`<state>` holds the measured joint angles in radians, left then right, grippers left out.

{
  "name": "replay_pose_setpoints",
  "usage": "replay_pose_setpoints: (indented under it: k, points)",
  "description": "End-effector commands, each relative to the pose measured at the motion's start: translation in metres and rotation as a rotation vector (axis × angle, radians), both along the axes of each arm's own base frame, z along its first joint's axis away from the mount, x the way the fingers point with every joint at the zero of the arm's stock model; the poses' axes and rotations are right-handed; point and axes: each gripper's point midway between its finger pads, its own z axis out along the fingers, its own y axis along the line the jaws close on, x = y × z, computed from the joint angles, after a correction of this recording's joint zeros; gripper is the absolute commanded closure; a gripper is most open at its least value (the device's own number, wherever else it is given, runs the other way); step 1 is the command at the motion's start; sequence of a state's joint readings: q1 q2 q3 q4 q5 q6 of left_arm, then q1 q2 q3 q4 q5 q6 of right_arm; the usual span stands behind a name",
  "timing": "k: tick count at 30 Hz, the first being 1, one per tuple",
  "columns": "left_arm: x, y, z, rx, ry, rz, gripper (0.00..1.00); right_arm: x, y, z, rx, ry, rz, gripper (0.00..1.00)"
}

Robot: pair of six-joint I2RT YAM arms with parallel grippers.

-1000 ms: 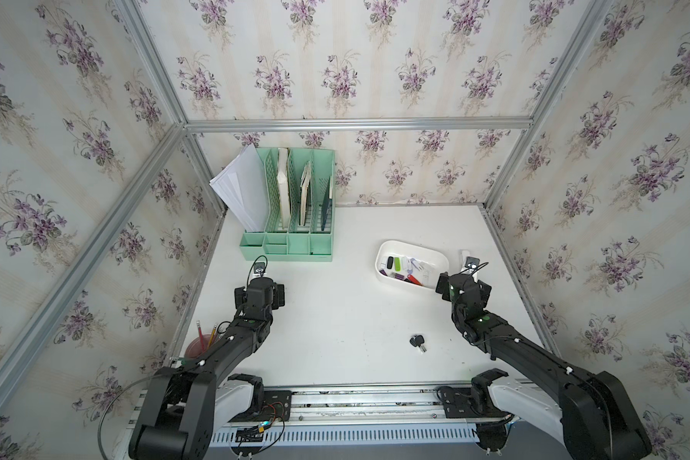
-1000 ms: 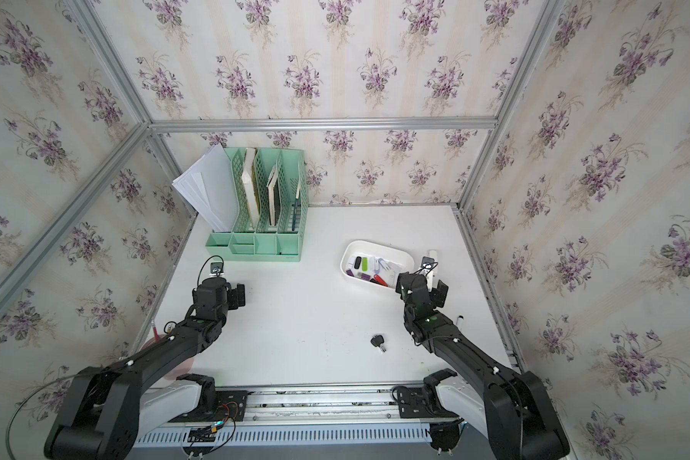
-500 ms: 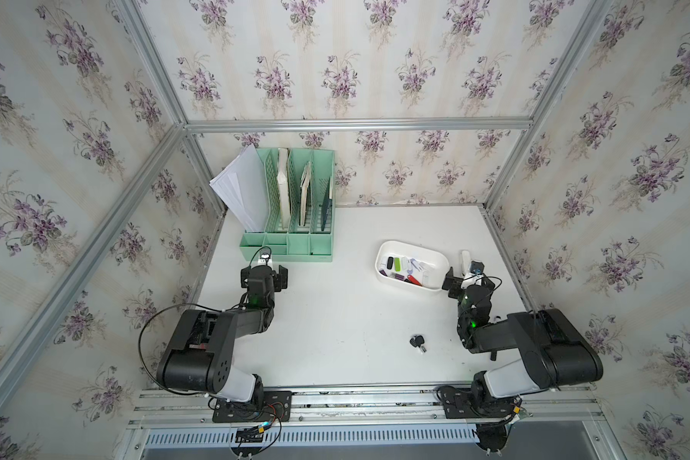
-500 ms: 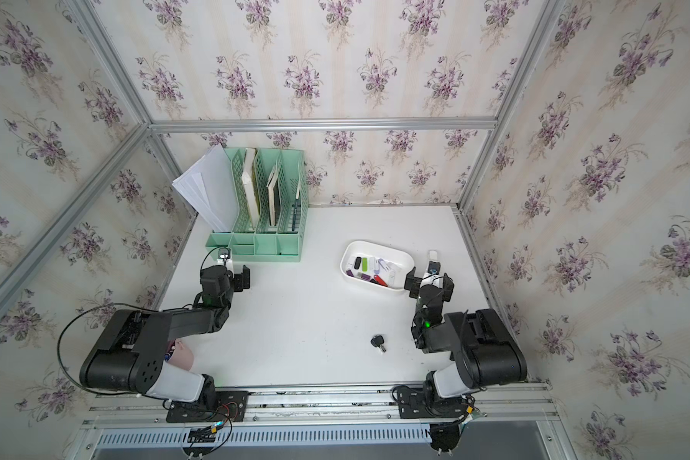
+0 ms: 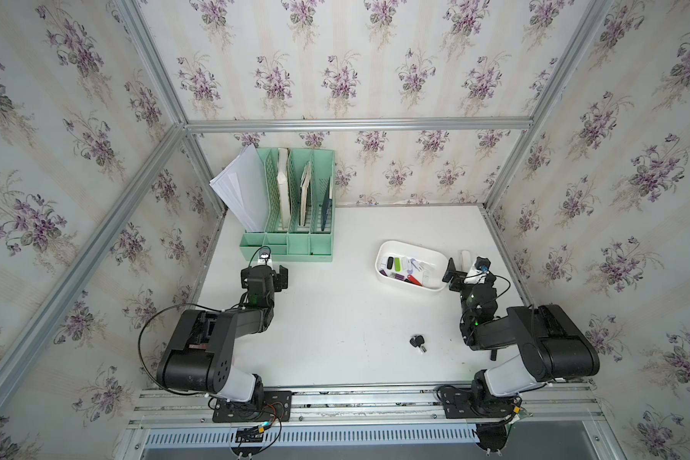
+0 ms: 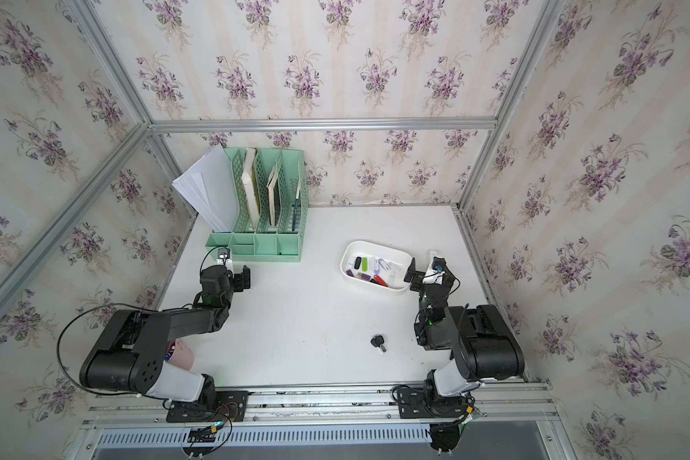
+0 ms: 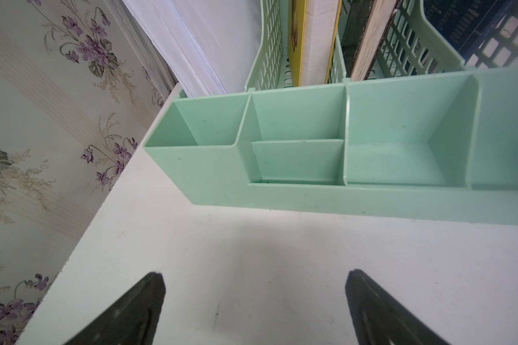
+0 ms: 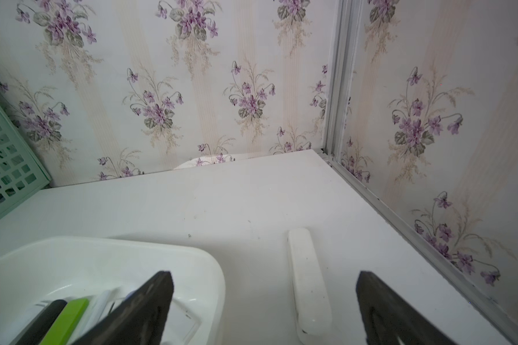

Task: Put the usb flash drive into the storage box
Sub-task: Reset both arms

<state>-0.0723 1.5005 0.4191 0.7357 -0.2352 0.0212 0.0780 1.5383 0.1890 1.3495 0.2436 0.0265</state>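
Note:
A small black usb flash drive [image 5: 418, 342] [image 6: 378, 342] lies alone on the white table, near the front. The storage box [image 5: 383, 255] [image 6: 349, 251] [image 8: 132, 254], a shallow white tub holding several coloured sticks, stands at mid right. My right gripper [image 5: 469, 271] [image 6: 430, 273] [image 8: 265, 286] is open and empty just right of the box, with one finger over the box's rim. Over at the left, my left gripper [image 5: 263, 274] [image 6: 226, 275] [image 7: 254, 286] is open above bare table, in front of the green organizer.
A mint-green file organizer [image 5: 291, 243] [image 7: 311, 197] with papers and books stands at the back left. A white oblong object [image 5: 465, 255] [image 8: 308, 280] lies between the box and the right wall. A pink cup [image 6: 180, 356] shows under the left arm.
Both arms have folded up, their elbows rising toward the camera. Both grippers shifted slightly toward the back wall and stayed open. The flash drive has not moved.

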Motion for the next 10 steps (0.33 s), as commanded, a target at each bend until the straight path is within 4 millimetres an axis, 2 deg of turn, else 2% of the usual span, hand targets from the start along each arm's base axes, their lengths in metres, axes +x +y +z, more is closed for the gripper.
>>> replay_pose_setpoints:
  k: [1,4,10]
  points:
    - [0.0022,-0.0002,0.0048,-0.005,-0.02,0.001,0.01,0.0043,0.0011,-0.001,0.0,0.009,0.004,0.0]
    - [0.0024,-0.0002,0.0051,-0.006,-0.021,0.002,0.01,0.004,0.0021,-0.0066,-0.002,0.032,0.01,0.0]
    - [0.0024,-0.0002,0.005,-0.006,-0.02,0.001,0.01,0.003,0.0017,-0.0049,-0.002,0.027,0.007,0.0]
